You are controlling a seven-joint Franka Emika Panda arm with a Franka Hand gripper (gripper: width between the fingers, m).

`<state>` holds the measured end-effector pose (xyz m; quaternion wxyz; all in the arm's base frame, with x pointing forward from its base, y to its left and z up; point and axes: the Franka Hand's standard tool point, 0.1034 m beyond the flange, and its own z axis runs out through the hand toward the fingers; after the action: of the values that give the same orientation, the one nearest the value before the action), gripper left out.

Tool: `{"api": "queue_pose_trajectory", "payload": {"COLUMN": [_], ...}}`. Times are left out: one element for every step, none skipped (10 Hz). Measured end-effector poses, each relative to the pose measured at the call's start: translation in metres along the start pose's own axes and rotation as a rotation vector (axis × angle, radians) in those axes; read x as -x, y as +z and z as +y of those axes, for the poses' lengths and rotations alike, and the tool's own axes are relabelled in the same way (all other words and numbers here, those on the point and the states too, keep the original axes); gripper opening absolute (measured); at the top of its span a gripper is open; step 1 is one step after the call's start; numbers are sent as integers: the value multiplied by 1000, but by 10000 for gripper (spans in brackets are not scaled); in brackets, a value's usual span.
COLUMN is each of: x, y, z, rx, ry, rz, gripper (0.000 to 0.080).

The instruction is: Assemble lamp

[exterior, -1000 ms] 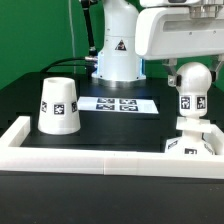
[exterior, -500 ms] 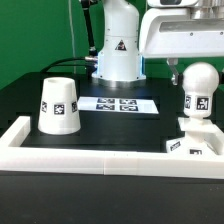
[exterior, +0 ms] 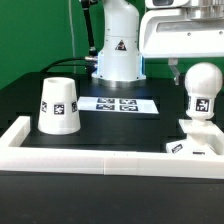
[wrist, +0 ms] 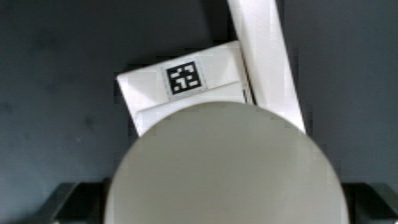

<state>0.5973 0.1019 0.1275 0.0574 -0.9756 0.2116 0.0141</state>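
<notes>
One bulb is clasped wide-jawed by the gripper, directly beneath it over the base, apparently for seating its stem.

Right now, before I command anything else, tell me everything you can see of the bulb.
The bulb is a smooth, round white globe, plastic by the look, on a narrower neck that carries a black-and-white square tag. It stands upright with its foot on the flat base, at the exterior view's right, beside a white border rail. Whether it is fully seated cannot be told. The gripper is above it, fingers either side of the globe, seemingly clamped on it.
</notes>
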Motion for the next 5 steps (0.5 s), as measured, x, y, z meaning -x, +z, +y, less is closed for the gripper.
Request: {"api": "queue_pose_trajectory", "payload": {"x": [0, 1, 1, 2, 1], "y": [0, 0, 0, 1, 1], "z": [-1, -2, -2, -2, 0], "rx": [-4, -6, -8, -16, -37], "ry": [56, 119, 186, 251, 353], "rz": [-2, -4, -5, -18, -40], "gripper": [580, 580, 580, 580, 580]}}
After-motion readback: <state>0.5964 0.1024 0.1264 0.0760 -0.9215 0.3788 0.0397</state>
